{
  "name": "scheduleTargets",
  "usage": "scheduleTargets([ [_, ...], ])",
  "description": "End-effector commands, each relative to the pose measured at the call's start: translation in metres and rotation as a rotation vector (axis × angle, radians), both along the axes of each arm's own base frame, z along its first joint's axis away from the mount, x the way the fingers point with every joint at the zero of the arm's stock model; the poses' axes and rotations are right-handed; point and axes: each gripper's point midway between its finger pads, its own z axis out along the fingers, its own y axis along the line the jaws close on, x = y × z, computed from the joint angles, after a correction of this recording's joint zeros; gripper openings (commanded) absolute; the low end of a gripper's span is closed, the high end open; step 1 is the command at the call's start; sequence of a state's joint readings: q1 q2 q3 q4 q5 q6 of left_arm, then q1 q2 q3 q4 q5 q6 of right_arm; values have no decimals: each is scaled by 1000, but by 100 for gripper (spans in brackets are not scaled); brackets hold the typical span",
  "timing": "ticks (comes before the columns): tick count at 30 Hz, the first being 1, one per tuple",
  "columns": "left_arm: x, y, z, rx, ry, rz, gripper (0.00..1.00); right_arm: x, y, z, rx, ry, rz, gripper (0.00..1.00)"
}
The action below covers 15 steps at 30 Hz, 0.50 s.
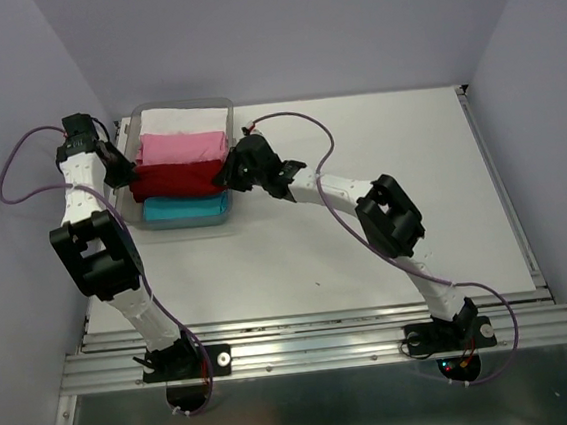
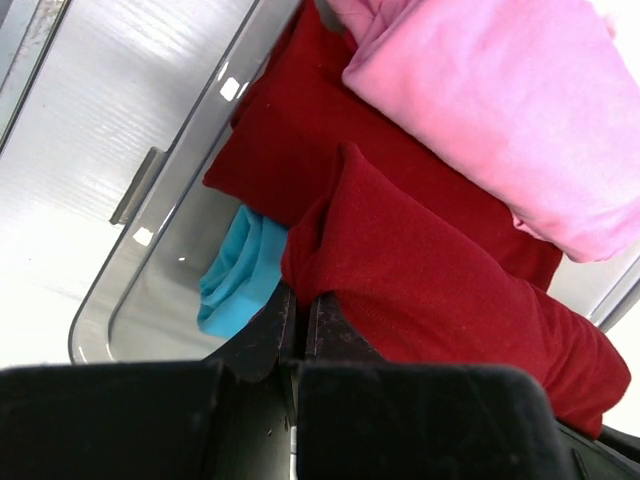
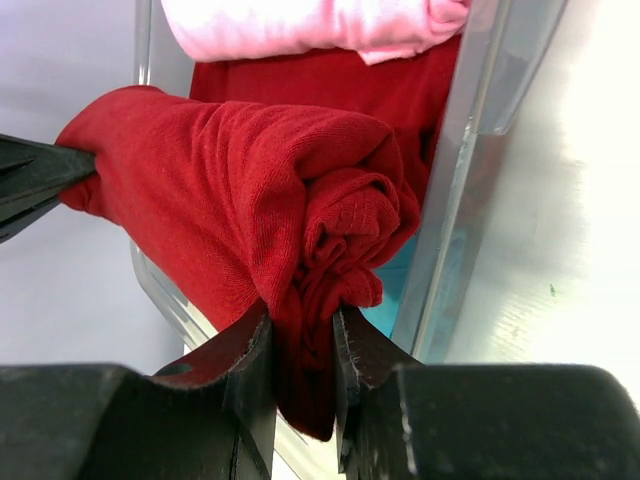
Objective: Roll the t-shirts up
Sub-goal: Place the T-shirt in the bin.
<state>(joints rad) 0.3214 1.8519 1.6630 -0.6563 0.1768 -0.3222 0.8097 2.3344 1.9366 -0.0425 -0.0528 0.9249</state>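
Above the clear plastic bin [image 1: 183, 104], beside its pink t-shirt [image 1: 182, 147] and cyan t-shirt [image 1: 185, 210], the rolled dark red t-shirt [image 3: 230, 190] is held between the right gripper [image 3: 300, 322], clamped on one end, and the left gripper [image 2: 300, 300], pinched tight on a thin corner that may slip and let the roll unwind.

The left arm [image 1: 143, 316] and right arm [image 1: 337, 192] are white tubular links with blocky black joint housings. A thin purple cable [image 1: 18, 163] trails along each. The right base [image 1: 446, 337] perhaps carries a red light. The right pincer [image 3: 301, 330] has matte black fingers [image 3: 250, 370].
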Motion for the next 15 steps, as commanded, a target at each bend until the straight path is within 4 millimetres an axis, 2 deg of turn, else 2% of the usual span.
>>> scheduleTargets([
  [1, 16, 56, 27, 179, -89, 120, 0, -6, -3, -5, -43, -4, 54, 1],
  [6, 13, 56, 15, 174, -59, 124, 0, -18, 4, -12, -57, 2, 75, 1],
  [9, 6, 62, 7, 203, -28, 150, 0, -23, 8, -17, -62, 11, 87, 1],
  [15, 4, 64, 0, 206, -13, 162, 0, -31, 11, -26, -67, 34, 99, 1],
])
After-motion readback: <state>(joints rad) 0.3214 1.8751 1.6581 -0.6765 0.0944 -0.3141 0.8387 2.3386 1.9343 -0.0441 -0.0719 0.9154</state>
